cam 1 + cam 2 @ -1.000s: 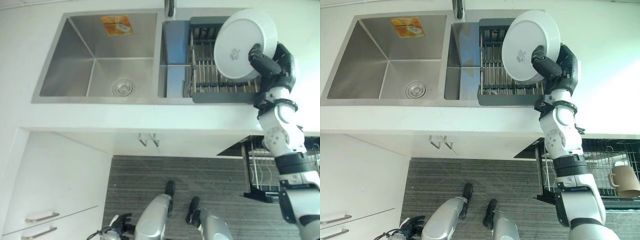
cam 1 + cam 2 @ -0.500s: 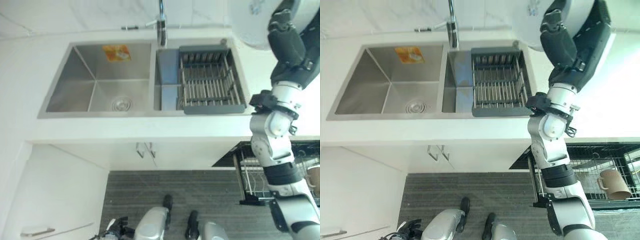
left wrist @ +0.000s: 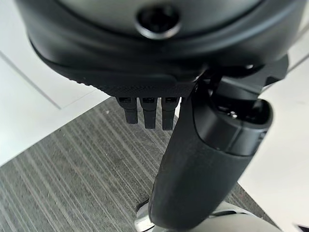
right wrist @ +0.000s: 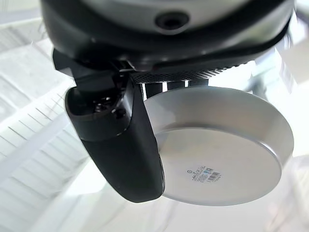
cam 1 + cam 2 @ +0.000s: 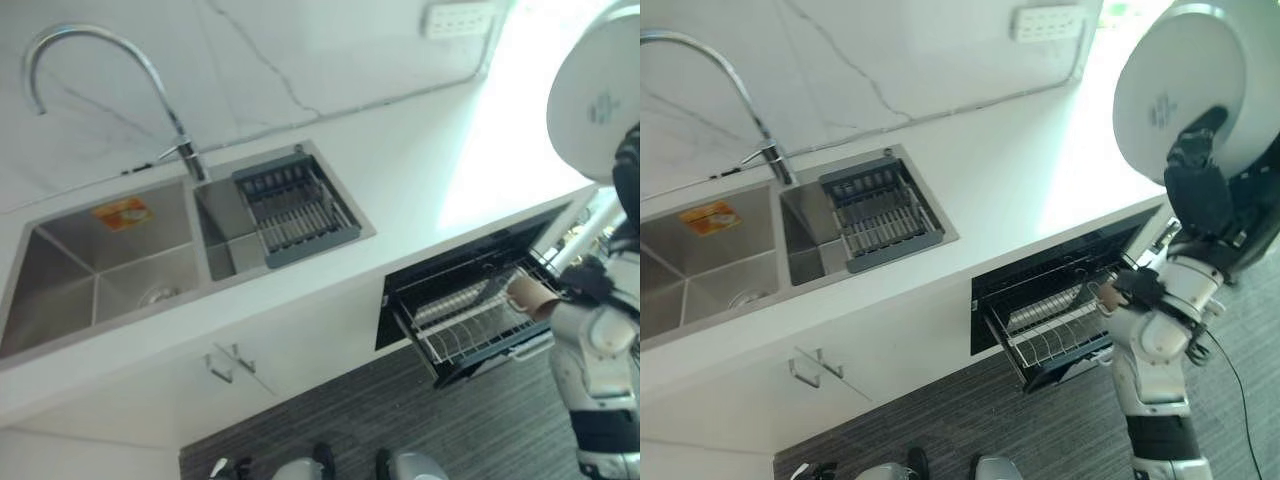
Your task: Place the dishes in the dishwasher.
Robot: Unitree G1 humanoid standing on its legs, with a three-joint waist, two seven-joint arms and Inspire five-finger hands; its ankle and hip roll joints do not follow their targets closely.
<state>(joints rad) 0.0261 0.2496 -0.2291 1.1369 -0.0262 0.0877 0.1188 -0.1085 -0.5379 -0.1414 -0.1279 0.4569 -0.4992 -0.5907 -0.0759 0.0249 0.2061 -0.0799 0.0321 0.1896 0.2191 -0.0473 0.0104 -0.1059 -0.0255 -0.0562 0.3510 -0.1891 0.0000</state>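
The right hand (image 5: 1202, 195) is pinching the white plate (image 5: 1195, 90) at its rim, thumb across the underside; rigid, smooth, probably slippery and breakable, it is needing a firm edge grip.

Counted: one white plate (image 5: 1188, 88), one double-bowl steel sink (image 5: 95, 280), one gooseneck faucet (image 5: 110, 70), one grey drying rack (image 5: 292, 213), one pulled-out dishwasher rack (image 5: 1055, 325), one brown mug (image 5: 527, 295), one wall socket (image 5: 1046, 22).

The right robot hand (image 5: 1202, 190) lifted the white plate (image 5: 1196, 90) away from the sink rack (image 5: 878, 212). It carried the plate high above the open dishwasher rack (image 5: 1060, 325).
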